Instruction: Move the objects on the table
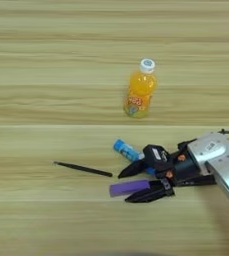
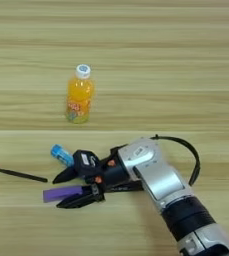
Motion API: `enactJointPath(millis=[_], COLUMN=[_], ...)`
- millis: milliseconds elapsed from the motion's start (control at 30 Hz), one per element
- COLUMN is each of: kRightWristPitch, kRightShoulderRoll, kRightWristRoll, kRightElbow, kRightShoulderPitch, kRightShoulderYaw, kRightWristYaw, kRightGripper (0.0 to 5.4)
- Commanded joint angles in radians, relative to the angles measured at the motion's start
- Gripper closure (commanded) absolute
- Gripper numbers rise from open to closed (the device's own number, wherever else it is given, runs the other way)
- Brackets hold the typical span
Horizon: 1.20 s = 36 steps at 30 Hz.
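On the pale wood table (image 1: pixel 36 75) lie a black marker with a purple cap (image 1: pixel 128 188), a small blue tube (image 1: pixel 125 149) and a thin black stick (image 1: pixel 83 169). My right gripper (image 1: pixel 124 187) comes in from the right, low over the table, and is open. Its two black fingers (image 1: pixel 131 170) point left, one on each side of the purple cap's right end, with a gap between the upper one and the cap. The blue tube's right end disappears behind the upper finger's base. The stick lies apart, left of the fingertips.
An orange juice bottle (image 1: pixel 140 90) with a white cap stands upright behind the gripper, well apart from it. The silver forearm (image 2: pixel 156 175) and its black cable loop (image 2: pixel 196 160) cover the lower right of the table.
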Motion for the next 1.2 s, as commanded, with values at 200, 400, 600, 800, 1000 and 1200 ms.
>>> enactJointPath(millis=[200,400,600,800,1000,1200], kRightWristPitch=[0.072,0.106,0.120,0.039,-0.063,-0.097], kRightShoulderRoll=[-0.014,-0.008,-0.010,0.011,0.033,0.038], kRightWristRoll=[0.159,0.233,0.248,0.122,0.009,-0.016], kRightElbow=[-0.137,-0.159,-0.153,-0.023,0.106,0.158], kRightShoulderPitch=[-0.071,-0.065,-0.043,-0.066,-0.096,-0.107], kRightShoulderYaw=[-0.120,-0.186,-0.229,-0.215,-0.183,-0.177], kRightWristYaw=[-0.011,-0.033,-0.073,-0.186,-0.250,-0.258], kRightGripper=[1.73,1.12,0.62,0.02,0.02,0.02])
